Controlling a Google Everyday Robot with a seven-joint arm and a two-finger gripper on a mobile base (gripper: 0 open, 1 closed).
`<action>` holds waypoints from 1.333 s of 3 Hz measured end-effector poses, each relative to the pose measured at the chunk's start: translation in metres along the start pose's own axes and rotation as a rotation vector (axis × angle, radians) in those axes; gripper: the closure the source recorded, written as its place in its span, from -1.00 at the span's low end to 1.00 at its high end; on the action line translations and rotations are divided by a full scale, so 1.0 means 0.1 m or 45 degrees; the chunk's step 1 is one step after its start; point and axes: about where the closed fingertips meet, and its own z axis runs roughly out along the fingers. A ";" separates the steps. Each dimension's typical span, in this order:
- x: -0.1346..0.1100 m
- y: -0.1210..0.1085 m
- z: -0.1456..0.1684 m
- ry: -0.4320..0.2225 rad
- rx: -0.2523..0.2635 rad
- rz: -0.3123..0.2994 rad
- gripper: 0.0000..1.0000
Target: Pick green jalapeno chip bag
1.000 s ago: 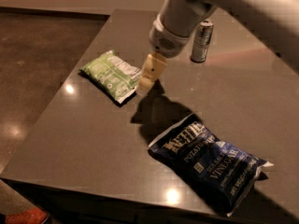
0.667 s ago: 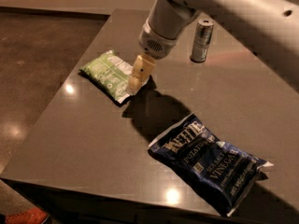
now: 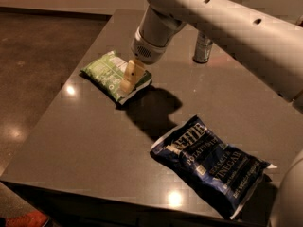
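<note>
The green jalapeno chip bag [image 3: 109,75] lies flat on the dark table [image 3: 85,141] at the left, its white label panel facing up. My gripper [image 3: 129,79] hangs from the white arm directly over the bag's right end, its tan fingers pointing down at the bag. Whether it touches the bag I cannot tell.
A larger dark blue Kettle chip bag [image 3: 210,162] lies at the front right of the table. A metal can [image 3: 203,48] stands at the back, partly behind the arm. The table's left edge and the floor lie just beyond the green bag.
The gripper has moved left, from beside the green bag's right edge to over its right end.
</note>
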 end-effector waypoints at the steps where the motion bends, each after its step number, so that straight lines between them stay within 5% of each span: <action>1: -0.06 0.00 0.14 0.016 0.001 0.018 -1.00; 3: -0.15 0.04 0.28 0.045 -0.021 0.017 -0.11; 4: -0.15 0.06 0.10 0.007 -0.024 0.003 0.52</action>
